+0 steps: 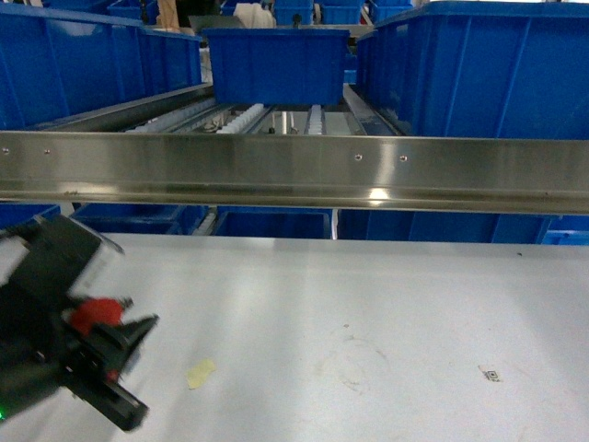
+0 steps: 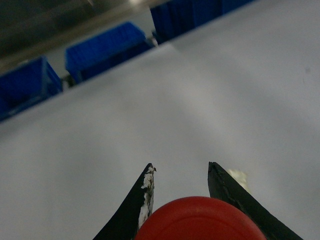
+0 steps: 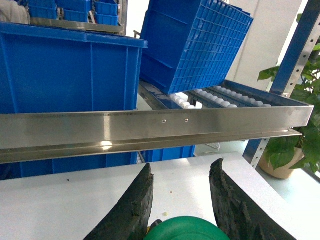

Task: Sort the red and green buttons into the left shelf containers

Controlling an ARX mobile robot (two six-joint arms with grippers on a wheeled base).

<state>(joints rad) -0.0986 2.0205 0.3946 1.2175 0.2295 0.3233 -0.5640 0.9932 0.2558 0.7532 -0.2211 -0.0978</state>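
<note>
Looking ahead, I see big blue bins (image 1: 87, 64) sitting on the roller shelf behind a long shiny metal rail (image 1: 294, 170). One bin (image 1: 276, 63) sits in the middle, and another large one (image 1: 479, 69) is on the right. Below the rail is my white table (image 1: 368, 322), with a small scrap of tape (image 1: 201, 372) on it. My left gripper (image 1: 124, 336) hangs low over the table's left side, squeezed onto the red button (image 1: 96, 314). My right gripper (image 3: 180, 200) has its two fingers pressed around the green button (image 3: 186, 228), with the rail just in front of it.
</note>
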